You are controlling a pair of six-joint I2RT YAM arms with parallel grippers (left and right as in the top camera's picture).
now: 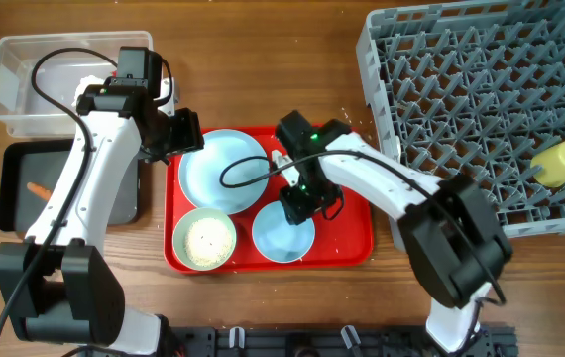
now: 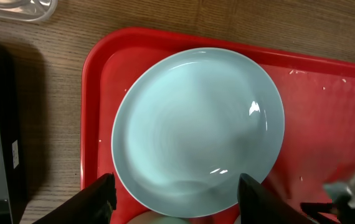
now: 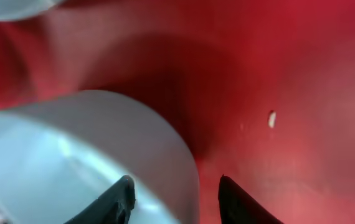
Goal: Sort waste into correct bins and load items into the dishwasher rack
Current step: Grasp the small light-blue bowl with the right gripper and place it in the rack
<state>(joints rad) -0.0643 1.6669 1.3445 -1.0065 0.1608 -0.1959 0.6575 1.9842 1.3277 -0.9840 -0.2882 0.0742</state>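
The light-blue plate (image 1: pixel 221 169) (image 2: pixel 196 124) lies on the red tray. My left gripper (image 1: pixel 185 134) (image 2: pixel 177 199) is open and hovers over the plate's near edge. My right gripper (image 1: pixel 307 203) (image 3: pixel 174 193) is open and straddles the rim of the light-blue bowl (image 1: pixel 282 236) (image 3: pixel 71 143), one finger inside and one outside. The pale whitish-green bowl (image 1: pixel 204 238) holds white rice. The yellow cup (image 1: pixel 560 162) lies in the grey rack (image 1: pixel 461 89). A carrot-like stick (image 1: pixel 37 189) lies in the black tray (image 1: pixel 15 198). The clear tub (image 1: pixel 25 84) stands behind it. A crumpled white wrapper or tissue is visible in the tub.
The red serving tray (image 1: pixel 347 248) (image 2: pixel 96 93) (image 3: pixel 289 74) carries the plate and both bowls, with loose rice grains (image 3: pixel 271 118) (image 2: pixel 296 71) on it. A white piece (image 1: pixel 279 157), part of the gripper, shows beside the right arm. The rack fills the right side.
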